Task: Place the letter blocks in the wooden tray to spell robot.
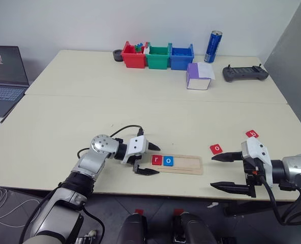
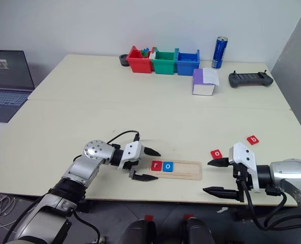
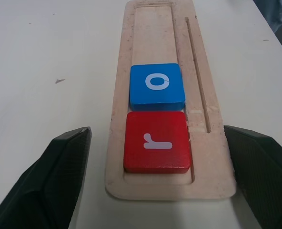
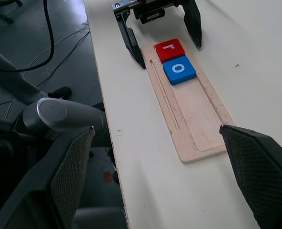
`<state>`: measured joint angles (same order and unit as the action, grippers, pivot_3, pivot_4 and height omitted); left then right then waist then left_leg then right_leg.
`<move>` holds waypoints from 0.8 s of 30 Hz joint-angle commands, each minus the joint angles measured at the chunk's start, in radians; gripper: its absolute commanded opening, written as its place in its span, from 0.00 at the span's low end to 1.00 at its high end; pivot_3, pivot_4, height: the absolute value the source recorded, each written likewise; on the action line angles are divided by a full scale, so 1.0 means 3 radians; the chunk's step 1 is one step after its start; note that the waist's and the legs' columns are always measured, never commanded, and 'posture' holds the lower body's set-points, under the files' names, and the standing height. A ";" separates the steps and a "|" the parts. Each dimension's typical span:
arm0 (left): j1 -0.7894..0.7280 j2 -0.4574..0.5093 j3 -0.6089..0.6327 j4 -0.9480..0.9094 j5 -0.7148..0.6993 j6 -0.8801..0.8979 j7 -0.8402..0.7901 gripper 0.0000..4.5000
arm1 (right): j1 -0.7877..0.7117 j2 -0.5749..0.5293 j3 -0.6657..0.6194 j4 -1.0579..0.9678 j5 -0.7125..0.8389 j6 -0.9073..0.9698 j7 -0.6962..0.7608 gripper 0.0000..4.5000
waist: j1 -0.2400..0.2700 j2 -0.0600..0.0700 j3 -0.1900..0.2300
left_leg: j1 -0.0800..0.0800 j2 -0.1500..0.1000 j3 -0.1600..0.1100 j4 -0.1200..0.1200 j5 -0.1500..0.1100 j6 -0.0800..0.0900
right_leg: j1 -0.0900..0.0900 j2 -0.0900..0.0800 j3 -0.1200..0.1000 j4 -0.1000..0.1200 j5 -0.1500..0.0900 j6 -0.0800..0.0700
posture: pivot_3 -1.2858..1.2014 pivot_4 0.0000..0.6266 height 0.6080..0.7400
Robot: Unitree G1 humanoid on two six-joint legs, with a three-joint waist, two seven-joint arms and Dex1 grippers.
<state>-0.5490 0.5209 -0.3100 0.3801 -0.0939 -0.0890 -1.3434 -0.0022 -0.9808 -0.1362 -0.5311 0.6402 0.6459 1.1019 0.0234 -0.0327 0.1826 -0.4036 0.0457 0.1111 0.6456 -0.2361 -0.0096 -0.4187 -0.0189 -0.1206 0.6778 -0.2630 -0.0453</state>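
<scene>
From the left eye view, you see the wooden tray (image 1: 177, 164) lying low in the frame, just below centre, near the table's front edge. Two letter blocks sit in its left end: a red r block (image 1: 156, 160) and a blue o block (image 1: 168, 161) touching it on the right. Your left gripper (image 1: 146, 155) stands at the tray's left end with its fingers spread, one above and one below the end, holding nothing. At lower right, your right gripper (image 1: 220, 171) is spread wide and empty, pointing left toward the tray. A red o block (image 1: 216, 149) lies just above its upper finger, and a red b block (image 1: 251, 134) lies farther up and right. Along the top of the frame stand a red bin (image 1: 133, 56), a green bin (image 1: 157, 57), a blue bin (image 1: 182, 57), a blue can (image 1: 213, 46), a purple-and-white box (image 1: 199, 76) and a dark controller (image 1: 245, 73).

The right eye view shows you the same layout.

In the left wrist view, the r block fills the tray's near end at lower centre, the o block directly above it, touching. The dark fingers (image 3: 60, 176) flank the tray's end, the left one apart from it, the right one right up against its edge.

In the right wrist view, the tray runs from upper centre toward lower right, the two blocks at its far end, with the left gripper straddling that end.
</scene>
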 commanded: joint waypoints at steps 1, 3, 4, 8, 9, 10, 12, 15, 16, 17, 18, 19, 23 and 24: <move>0.0025 0.0047 0.0041 -0.0136 0.0008 -0.0045 0.0029 0.99 | -0.0057 -0.0047 -0.0052 0.0013 -0.0006 -0.0046 0.0033 1.00 | -0.0001 0.0000 0.0000 | 0.0000 0.0000 0.0000 0.0000 0.0000 0.0000 | 0.0000 0.0000 0.0000 0.0000 0.0000 0.0000 | 0.52 0.24 1.00; 0.0073 0.0128 0.0104 -0.0244 -0.0058 -0.0007 -0.0004 0.99 | -0.0053 -0.0076 -0.0125 0.0057 -0.0010 -0.0048 0.0038 1.00 | -0.0003 0.0000 0.0000 | 0.0000 0.0000 0.0000 0.0000 0.0000 0.0000 | 0.0000 0.0000 0.0000 0.0000 0.0000 0.0000 | 0.52 0.24 1.00; 0.0103 0.0179 0.0149 -0.0300 -0.0100 0.0011 -0.0019 0.99 | -0.0045 -0.0088 -0.0179 0.0087 -0.0007 -0.0048 0.0036 1.00 | -0.0006 0.0000 0.0000 | 0.0000 0.0001 0.0000 0.0000 0.0000 0.0000 | 0.0000 0.0001 0.0000 0.0000 0.0000 0.0000 | 0.52 0.24 1.00; 0.0180 0.0384 0.0304 -0.0392 -0.0200 -0.0108 -0.0069 0.99 | 0.0027 -0.0071 -0.0477 0.0196 0.0083 -0.0014 -0.0007 1.00 | -0.0002 0.0000 0.0000 | 0.0000 0.0002 0.0000 -0.0001 0.0000 0.0000 | -0.0001 0.0001 0.0000 0.0001 0.0000 0.0000 | 0.52 0.24 1.00; 0.0194 0.0434 0.0353 -0.0399 -0.0248 -0.0156 -0.0105 0.99 | 0.0060 -0.0049 -0.0578 0.0228 0.0113 0.0004 -0.0025 1.00 | -0.0001 0.0000 0.0000 | 0.0000 0.0001 0.0000 -0.0001 0.0000 0.0000 | -0.0001 0.0001 0.0000 0.0001 0.0000 0.0000 | 0.52 0.24 1.00; 0.0214 0.0487 0.0426 -0.0429 -0.0335 -0.0156 -0.0159 0.99 | 0.0100 -0.0030 -0.0689 0.0271 0.0133 0.0019 -0.0046 1.00 | 0.0002 0.0000 0.0000 | 0.0001 0.0001 0.0000 -0.0001 0.0000 0.0000 | -0.0001 0.0001 0.0000 0.0001 0.0000 0.0000 | 0.52 0.24 1.00; 0.0254 0.0573 0.0602 -0.0506 -0.0533 -0.0101 -0.0222 0.99 | 0.0164 0.0009 -0.0904 0.0398 0.0156 0.0036 -0.0093 1.00 | 0.0002 0.0000 0.0000 | 0.0000 0.0001 0.0000 0.0000 0.0000 0.0000 | 0.0000 0.0000 0.0000 0.0000 0.0000 0.0000 | 0.52 0.24 1.00; 0.0314 0.0727 0.0798 -0.0601 -0.0711 0.0036 -0.0269 0.99 | 0.0213 0.0040 -0.1110 0.0574 0.0131 0.0007 -0.0125 1.00 | -0.0002 0.0000 0.0000 | -0.0001 0.0001 0.0001 0.0000 0.0000 0.0000 | 0.0000 0.0000 0.0001 0.0000 0.0000 0.0000 | 0.52 0.24 1.00; 0.0331 0.0789 0.0877 -0.0619 -0.0788 0.0096 -0.0297 0.99 | 0.0233 0.0043 -0.1161 0.0634 0.0112 -0.0016 -0.0130 1.00 | -0.0004 0.0000 0.0000 | 0.0000 0.0001 0.0001 0.0000 0.0000 0.0000 | 0.0000 0.0000 0.0001 0.0001 0.0000 0.0000 | 0.52 0.24 1.00; 0.0334 0.0859 0.0978 -0.0619 -0.0897 0.0187 -0.0336 0.99 | 0.0225 0.0064 -0.1193 0.0716 0.0075 -0.0052 -0.0174 1.00 | -0.0006 0.0000 0.0000 | 0.0002 0.0001 0.0001 -0.0001 0.0000 0.0000 | 0.0000 0.0000 0.0002 0.0001 0.0000 0.0000 | 0.52 0.24 1.00; 0.0331 0.0933 0.1069 -0.0612 -0.0996 0.0285 -0.0389 0.99 | 0.0179 0.0105 -0.1202 0.0837 0.0035 -0.0087 -0.0250 1.00 | -0.0008 0.0000 0.0000 | 0.0003 0.0002 0.0001 -0.0002 0.0000 0.0000 | -0.0001 0.0001 0.0002 0.0002 0.0000 0.0000 | 0.52 0.24 1.00; 0.0330 0.0988 0.1163 -0.0614 -0.1102 0.0369 -0.0428 0.99 | 0.0125 0.0146 -0.1205 0.0959 0.0004 -0.0107 -0.0324 1.00 | -0.0008 -0.0001 0.0000 | 0.0004 0.0004 0.0001 -0.0002 0.0000 0.0000 | 0.0000 0.0002 0.0001 0.0002 0.0000 0.0000 | 0.52 0.24 1.00; 0.0368 0.1008 0.1353 -0.0679 -0.1392 0.0663 -0.0461 0.99 | -0.0011 0.0228 -0.1147 0.1323 -0.0104 -0.0226 -0.0401 1.00 | -0.0005 0.0002 -0.0001 | 0.0004 0.0003 0.0001 -0.0001 0.0000 0.0000 | 0.0000 0.0002 0.0002 0.0004 0.0000 0.0000 | 0.52 0.24 1.00; 0.0381 0.0977 0.1390 -0.0662 -0.1485 0.0686 -0.0541 0.99 | -0.0032 0.0233 -0.1111 0.1397 -0.0130 -0.0255 -0.0379 1.00 | -0.0004 0.0002 -0.0001 | 0.0004 0.0003 0.0001 -0.0001 0.0000 0.0000 | 0.0000 0.0002 0.0002 0.0004 0.0000 0.0000 | 0.52 0.24 1.00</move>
<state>-0.4400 0.8203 0.0814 0.2034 -0.4844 0.0970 -1.4766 0.0071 -0.9072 -0.4573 -0.1252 0.6087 0.5989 0.9858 0.0222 -0.0321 0.1822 -0.4023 0.0463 0.1118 0.6453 -0.2360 -0.0097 -0.4186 -0.0184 -0.1198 0.6789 -0.2631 -0.0454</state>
